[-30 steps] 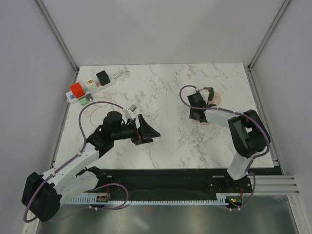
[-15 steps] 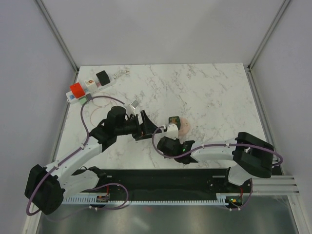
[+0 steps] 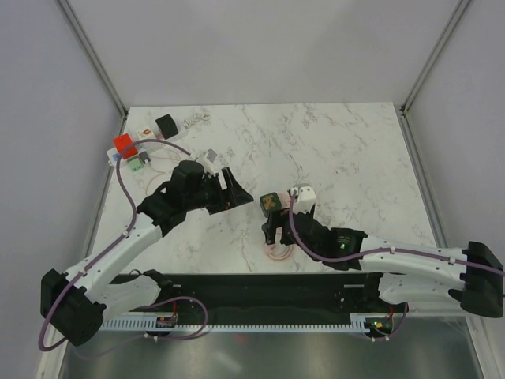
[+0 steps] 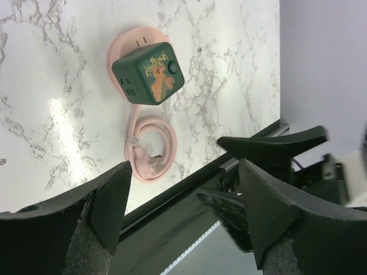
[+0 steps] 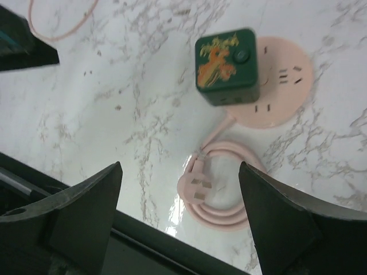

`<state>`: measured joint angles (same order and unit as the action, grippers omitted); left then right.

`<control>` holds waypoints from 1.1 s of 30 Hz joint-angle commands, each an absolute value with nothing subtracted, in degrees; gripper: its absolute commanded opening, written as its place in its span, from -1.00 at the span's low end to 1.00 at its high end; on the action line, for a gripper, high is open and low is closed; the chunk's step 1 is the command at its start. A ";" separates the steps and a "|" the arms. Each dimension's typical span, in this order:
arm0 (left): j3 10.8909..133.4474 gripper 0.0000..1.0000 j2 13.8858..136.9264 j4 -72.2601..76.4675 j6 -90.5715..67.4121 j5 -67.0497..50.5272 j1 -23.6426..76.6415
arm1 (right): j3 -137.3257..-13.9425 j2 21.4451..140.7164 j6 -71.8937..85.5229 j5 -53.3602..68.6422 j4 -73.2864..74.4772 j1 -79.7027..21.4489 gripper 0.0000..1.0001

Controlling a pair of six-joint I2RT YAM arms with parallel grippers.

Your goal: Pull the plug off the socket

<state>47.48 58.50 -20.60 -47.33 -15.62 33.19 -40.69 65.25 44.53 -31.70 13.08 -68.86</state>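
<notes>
Marble table (image 3: 355,150) (grey walls (image 3: 260,47) around) bears the socket (image 3: 152,136); left gripper (image 4: 184,172) and right gripper (image 5: 180,169) gape wide, empty.

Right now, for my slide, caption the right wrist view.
Open right tool above a green cube adapter on a round pink disc, pink cable coiled nearby on the marble table.

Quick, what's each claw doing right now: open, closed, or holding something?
Left claw: open, holding nothing.
Right claw: open, holding nothing.
</notes>
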 commanded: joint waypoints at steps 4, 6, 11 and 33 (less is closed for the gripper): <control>54.84 0.66 68.18 -24.96 -42.63 -9.42 37.78 | -38.85 57.84 37.36 -32.18 15.65 -57.51 0.86; 56.59 0.70 70.47 -25.05 -42.80 -7.83 40.33 | -37.63 56.52 35.00 -28.67 14.34 -49.42 0.88; 61.60 0.91 79.00 -27.77 -44.56 -0.19 44.99 | -35.25 57.21 32.52 -18.39 9.41 -35.26 0.91; 80.59 0.98 101.77 -36.56 -51.06 13.62 50.27 | -19.60 60.91 38.15 10.63 -14.94 -19.07 0.92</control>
<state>76.82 100.75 -36.01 -48.69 11.07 50.00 -20.45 61.89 37.30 7.25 -9.37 -19.27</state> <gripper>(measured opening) 0.994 0.958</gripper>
